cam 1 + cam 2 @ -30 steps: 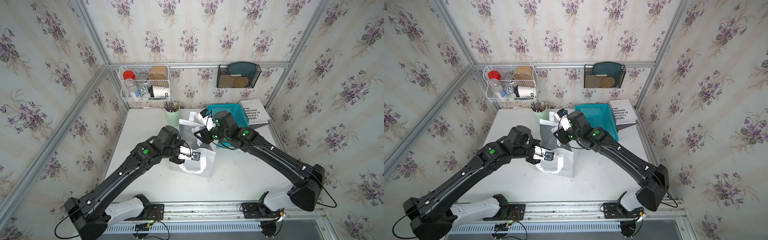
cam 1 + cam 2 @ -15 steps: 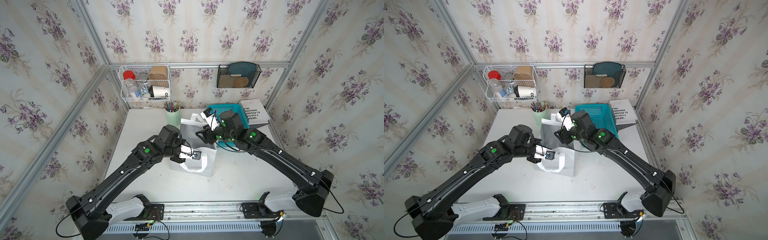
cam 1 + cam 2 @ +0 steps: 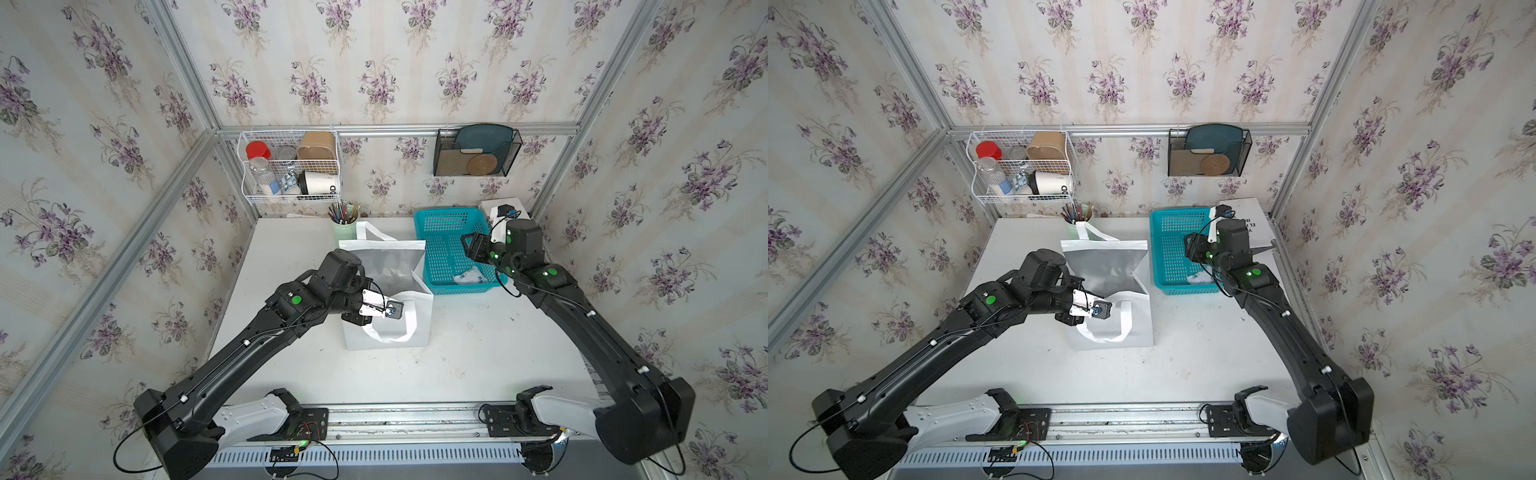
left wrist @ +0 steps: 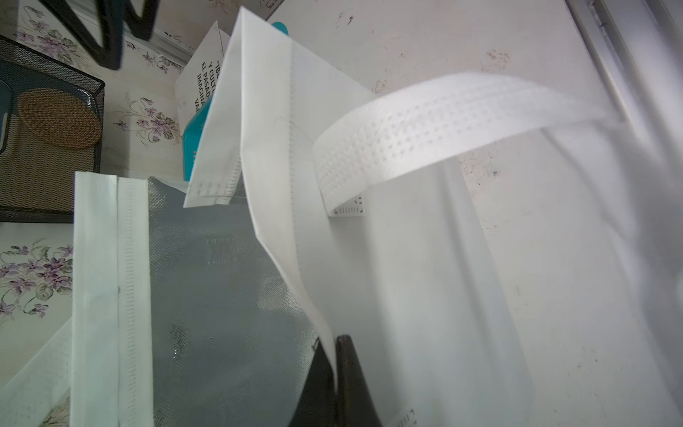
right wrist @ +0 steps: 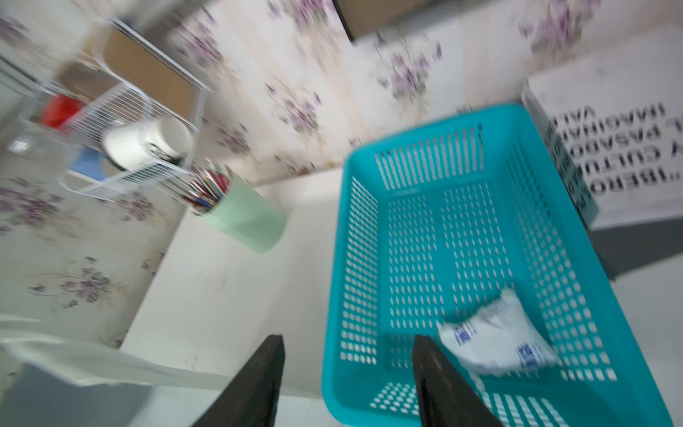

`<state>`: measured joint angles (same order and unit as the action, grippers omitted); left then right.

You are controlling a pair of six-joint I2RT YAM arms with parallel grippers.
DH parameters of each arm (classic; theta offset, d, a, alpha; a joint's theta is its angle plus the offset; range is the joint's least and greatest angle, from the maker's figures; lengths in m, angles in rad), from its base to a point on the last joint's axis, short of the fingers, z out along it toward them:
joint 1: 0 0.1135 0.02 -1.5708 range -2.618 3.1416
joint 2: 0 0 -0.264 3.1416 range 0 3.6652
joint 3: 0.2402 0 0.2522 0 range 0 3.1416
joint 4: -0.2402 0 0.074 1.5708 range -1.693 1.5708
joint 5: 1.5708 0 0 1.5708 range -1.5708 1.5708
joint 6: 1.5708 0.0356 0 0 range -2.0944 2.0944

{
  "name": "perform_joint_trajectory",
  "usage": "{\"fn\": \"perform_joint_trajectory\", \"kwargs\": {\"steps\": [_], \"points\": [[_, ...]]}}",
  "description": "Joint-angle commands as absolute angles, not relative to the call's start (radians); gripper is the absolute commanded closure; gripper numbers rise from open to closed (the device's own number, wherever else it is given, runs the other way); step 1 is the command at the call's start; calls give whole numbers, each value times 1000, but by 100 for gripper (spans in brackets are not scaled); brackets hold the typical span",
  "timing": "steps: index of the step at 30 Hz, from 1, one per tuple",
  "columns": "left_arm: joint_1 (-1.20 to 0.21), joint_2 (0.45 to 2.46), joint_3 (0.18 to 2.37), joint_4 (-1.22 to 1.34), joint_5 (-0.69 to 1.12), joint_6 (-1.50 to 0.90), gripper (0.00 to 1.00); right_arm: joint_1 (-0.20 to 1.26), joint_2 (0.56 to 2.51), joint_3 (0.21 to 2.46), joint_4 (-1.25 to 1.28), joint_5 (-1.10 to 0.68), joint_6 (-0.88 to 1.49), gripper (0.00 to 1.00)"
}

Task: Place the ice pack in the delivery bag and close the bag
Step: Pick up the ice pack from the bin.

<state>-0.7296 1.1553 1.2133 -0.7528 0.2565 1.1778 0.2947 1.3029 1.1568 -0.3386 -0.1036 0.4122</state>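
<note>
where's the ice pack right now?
In both top views the ice pack lies at the near end of the turquoise basket, right of the delivery bag, by the open right gripper.

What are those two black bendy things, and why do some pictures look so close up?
They are a robot's left arm and right arm, each ending in a pincher called a gripper. Two pictures look down from above on the table; two come from little cameras on the arms' wrists, so they look close. On the table stand a white delivery bag with a shiny silver inside, a turquoise basket and a green cup of pencils. The ice pack, a white pouch, lies in the basket. The left gripper is pinched shut on the bag's rim. The right gripper hangs open and empty over the basket.
</note>
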Motion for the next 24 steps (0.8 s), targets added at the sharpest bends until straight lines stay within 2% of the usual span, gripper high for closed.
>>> {"fn": "perform_joint_trajectory", "kwargs": {"steps": [1, 5, 11, 15, 24], "points": [[-726, 1157, 1214, -739, 272, 1186, 100, 267, 1458, 1246, -590, -107, 414, 37], [-724, 1148, 1200, -737, 275, 1185, 100, 263, 1639, 1357, -740, 19, 446, 29], [-724, 1129, 1178, -725, 276, 1177, 100, 266, 1820, 1458, -814, 88, 560, 20], [-723, 1123, 1172, -724, 275, 1175, 100, 265, 1939, 1516, -878, 143, 576, 17], [-714, 1120, 1167, -724, 283, 1179, 100, 247, 2078, 1565, -859, 173, 511, 14]]}}
